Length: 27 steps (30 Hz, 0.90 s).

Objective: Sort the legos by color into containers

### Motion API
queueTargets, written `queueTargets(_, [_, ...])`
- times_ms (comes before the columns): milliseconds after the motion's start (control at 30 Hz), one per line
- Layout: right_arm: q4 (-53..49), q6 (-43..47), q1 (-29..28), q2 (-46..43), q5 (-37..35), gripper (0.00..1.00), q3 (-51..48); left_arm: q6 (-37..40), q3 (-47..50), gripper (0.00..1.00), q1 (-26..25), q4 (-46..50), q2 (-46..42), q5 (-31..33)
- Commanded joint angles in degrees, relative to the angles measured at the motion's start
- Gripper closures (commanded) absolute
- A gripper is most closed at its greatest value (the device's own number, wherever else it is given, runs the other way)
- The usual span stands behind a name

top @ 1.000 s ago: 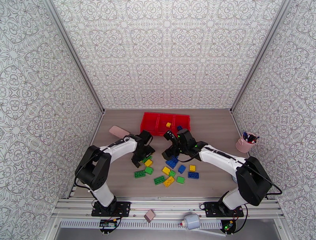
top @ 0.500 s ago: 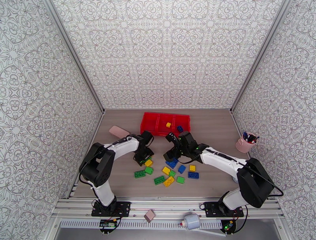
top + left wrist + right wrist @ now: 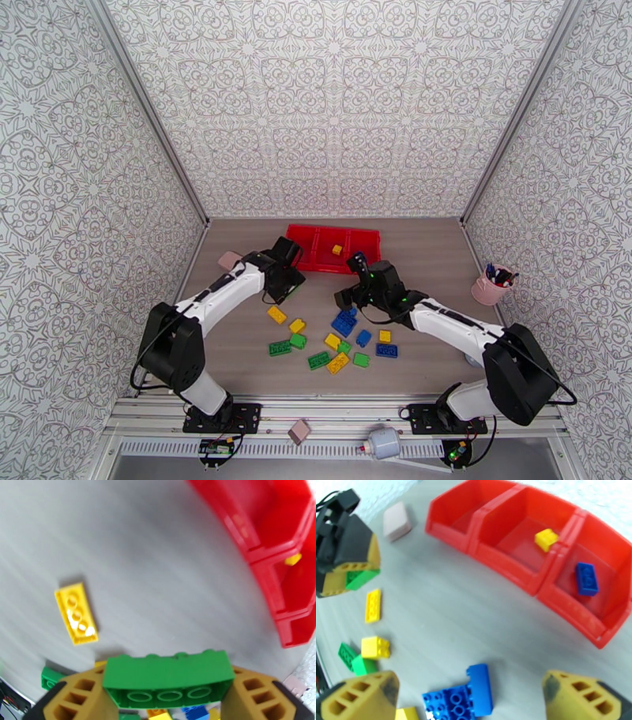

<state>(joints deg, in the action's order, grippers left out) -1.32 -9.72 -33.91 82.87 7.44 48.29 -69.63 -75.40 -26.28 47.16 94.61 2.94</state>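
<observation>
Left gripper (image 3: 168, 695) is clamped on a green brick (image 3: 166, 673), one finger on each short end, so the brick's long axis spans the gap between the fingers. Its hollow underside faces the wrist camera, and it appears to hang clear of the table (image 3: 158, 559). Right gripper (image 3: 470, 699) stands wide apart and empty over a cluster of blue bricks (image 3: 480, 685).

The coming move turns on where the red tray (image 3: 324, 268) lies from the held brick. From above, the left gripper (image 3: 286, 276) sits just at the tray's near-left corner, with the tray beyond it and to its right. The tray's long axis runs across the table. The left compartment is the nearest one to this arm, while the right arm is closer to the tray's right end.

The right wrist view shows what the others do not. The left compartment (image 3: 454, 513) is empty, the middle one holds a yellow brick (image 3: 546, 539), and the right one holds a blue brick (image 3: 586, 578). So the empty left compartment is probably where green belongs. That view also shows the left gripper (image 3: 351, 569) with green between its fingers, and a pink block (image 3: 397, 521) beside the tray. The left wrist view shows only part of the tray, at upper right.

Many loose bricks (image 3: 336, 347) lie unsorted on the table.
</observation>
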Motion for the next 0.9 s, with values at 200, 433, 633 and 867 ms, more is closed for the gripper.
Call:
queueTargets(200, [3.3,-2.4,0.7,-1.0,-1.9,0.0,0.2,5.0,-15.6,0.4,3.2,-5.6,12.7,-0.1])
queueTargets(433, [3.1,-2.9,0.6,-1.2,-2.7,0.0,-0.5,5.1,-28.3,0.4,4.6,-3.9,23.7,0.6])
queueTargets(633, [3.2,-3.1,0.7,-0.5,-2.8,0.0,-0.4,4.7,-37.8,0.36,5.1,-1.6,31.5,0.7])
queueTargets(867, [0.6,-2.9,0.7,-0.3,-3.4,0.0,1.1,7.0,-42.0,0.21,5.5,0.3,33.7,1.3])
